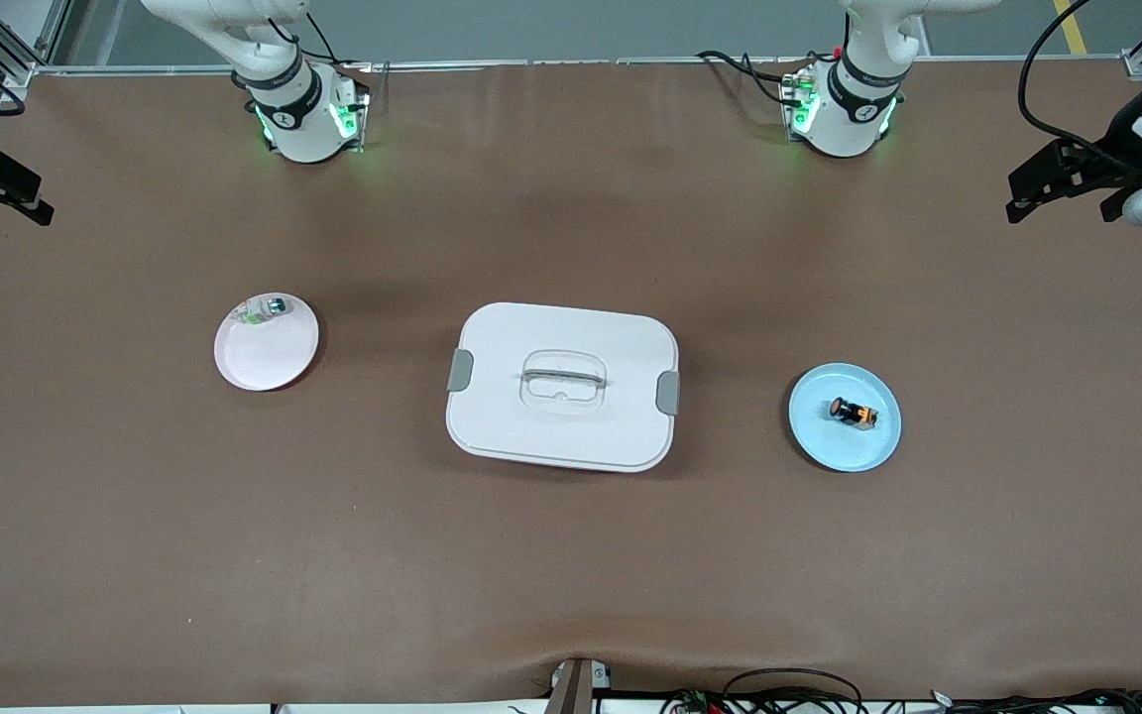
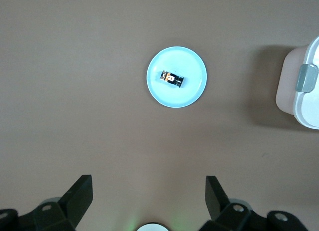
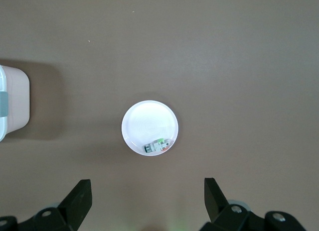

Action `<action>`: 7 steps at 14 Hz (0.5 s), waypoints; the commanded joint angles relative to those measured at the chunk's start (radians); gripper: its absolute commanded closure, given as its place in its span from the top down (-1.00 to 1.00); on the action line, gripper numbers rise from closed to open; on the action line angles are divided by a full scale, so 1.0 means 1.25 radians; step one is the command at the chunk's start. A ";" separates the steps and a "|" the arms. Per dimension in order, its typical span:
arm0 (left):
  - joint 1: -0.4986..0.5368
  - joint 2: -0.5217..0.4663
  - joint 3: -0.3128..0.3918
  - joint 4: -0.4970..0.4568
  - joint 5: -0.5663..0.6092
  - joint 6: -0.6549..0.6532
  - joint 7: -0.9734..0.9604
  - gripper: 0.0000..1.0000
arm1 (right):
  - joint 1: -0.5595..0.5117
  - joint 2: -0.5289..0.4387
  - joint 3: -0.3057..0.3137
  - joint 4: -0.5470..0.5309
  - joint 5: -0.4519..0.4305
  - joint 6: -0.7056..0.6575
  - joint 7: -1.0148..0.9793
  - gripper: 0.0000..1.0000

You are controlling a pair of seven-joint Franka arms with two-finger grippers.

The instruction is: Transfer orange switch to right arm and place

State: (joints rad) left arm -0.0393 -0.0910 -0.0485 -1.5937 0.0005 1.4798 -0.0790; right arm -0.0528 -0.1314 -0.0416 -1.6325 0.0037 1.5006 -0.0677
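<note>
The orange switch (image 1: 854, 413), a tiny black stub with orange marks, lies on its side on a light blue plate (image 1: 844, 451) toward the left arm's end of the table. In the left wrist view the switch (image 2: 172, 78) on the blue plate (image 2: 189, 94) lies far below my left gripper (image 2: 148, 180), which hangs open and empty high over the table. My right gripper (image 3: 147, 182) is also open and empty, high over the right arm's end. Both arms wait.
A white lidded box (image 1: 531, 426) with grey side clips sits mid-table between the plates. Toward the right arm's end, a white plate (image 1: 264, 362) carries a small clear-and-green part (image 1: 262, 309) at its rim. Cables trail along the table's near edge.
</note>
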 commanded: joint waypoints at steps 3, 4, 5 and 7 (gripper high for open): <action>0.002 0.011 0.002 0.039 -0.015 -0.023 -0.012 1.00 | 0.003 0.008 0.000 0.019 -0.004 -0.014 0.004 1.00; 0.003 0.024 0.003 0.048 -0.016 -0.023 -0.010 1.00 | 0.003 0.008 0.000 0.019 -0.004 -0.014 0.004 1.00; 0.003 0.030 0.006 0.062 -0.018 -0.024 -0.009 1.00 | 0.003 0.008 0.000 0.019 -0.004 -0.014 0.004 1.00; 0.004 0.043 0.007 0.072 -0.019 -0.024 -0.007 1.00 | 0.002 0.008 0.000 0.019 -0.004 -0.014 0.004 1.00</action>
State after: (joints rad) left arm -0.0379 -0.0722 -0.0437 -1.5536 -0.0030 1.4755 -0.0798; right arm -0.0528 -0.1313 -0.0416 -1.6325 0.0037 1.5006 -0.0677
